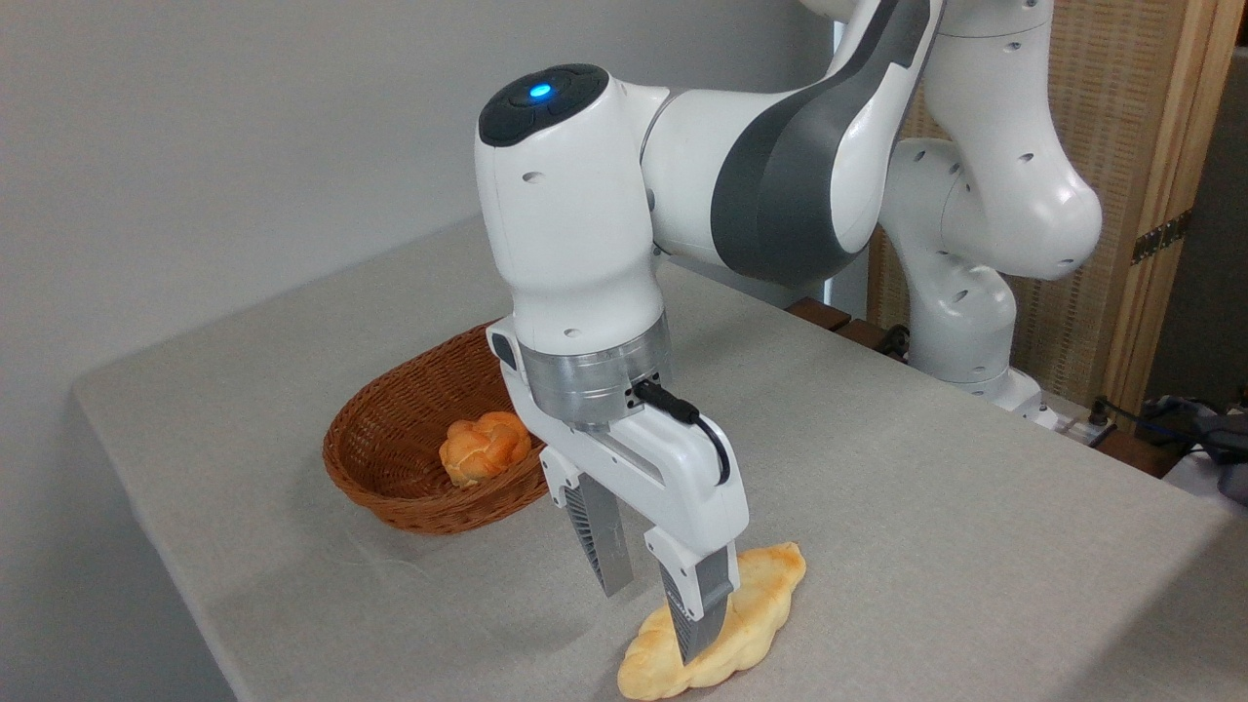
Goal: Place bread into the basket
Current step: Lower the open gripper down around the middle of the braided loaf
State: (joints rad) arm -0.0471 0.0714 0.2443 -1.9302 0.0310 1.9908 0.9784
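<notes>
The bread [756, 600], a long pale-golden braided loaf, lies on the table near the front edge. My gripper [655, 619] hangs low over the loaf's left side with its jaws open. One finger [697, 614] stands in front of the loaf, the other finger [606, 546] is to its left; whether they touch it I cannot tell. The reddish-brown wicker basket [390, 439] sits behind and to the left, its right part hidden by my wrist.
A small round orange knotted bun [483, 447] lies inside the basket. The grey cloth-covered table [926, 468] stretches to the right. The arm's white base [975, 244] stands at the back right, before a wooden screen [1150, 146].
</notes>
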